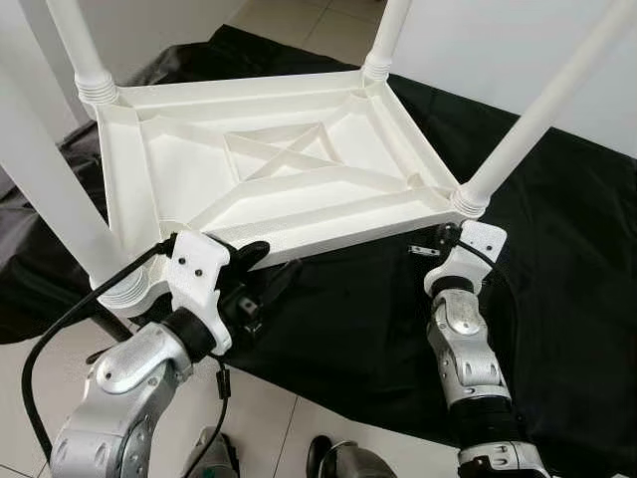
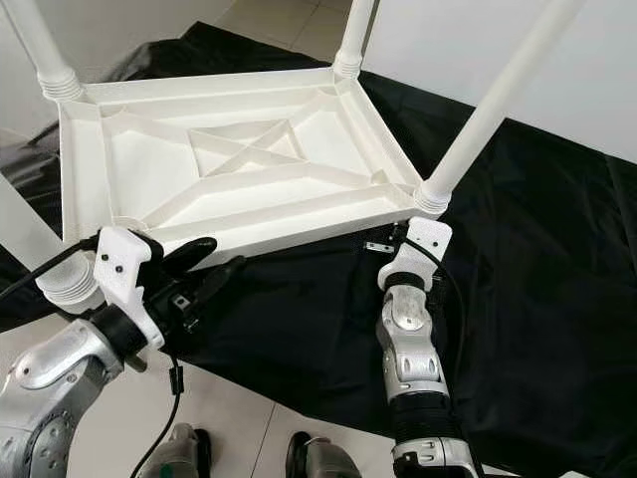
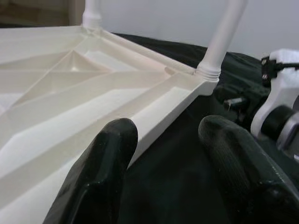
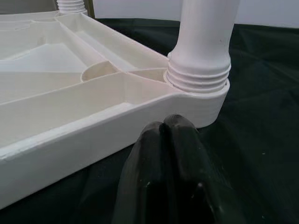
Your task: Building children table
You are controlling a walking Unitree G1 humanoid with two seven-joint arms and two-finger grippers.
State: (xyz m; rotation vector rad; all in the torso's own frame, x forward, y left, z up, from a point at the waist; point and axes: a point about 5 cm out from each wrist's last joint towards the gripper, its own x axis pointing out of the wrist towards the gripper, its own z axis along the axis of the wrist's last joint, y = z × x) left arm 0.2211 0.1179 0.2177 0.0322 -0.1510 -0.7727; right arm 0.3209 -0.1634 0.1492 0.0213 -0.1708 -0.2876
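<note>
Black cloth point(image 1: 557, 259) bears upturned table point(image 1: 269, 169); left pincer point(image 1: 261, 264) spread at its rim, right pincer point(image 4: 170, 140) clenched.

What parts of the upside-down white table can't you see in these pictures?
- Tops of the four legs: cut off by the upper or left edge in both eye views.
- The table top's flat side: face down on the black cloth.
- Near left corner: partly covered by the left gripper and its white mount.
- Right gripper fingertips: the eye views hide them behind the gripper's white mount.

A home room — tiled floor point(image 1: 289, 20), white walls point(image 1: 518, 50).
</note>
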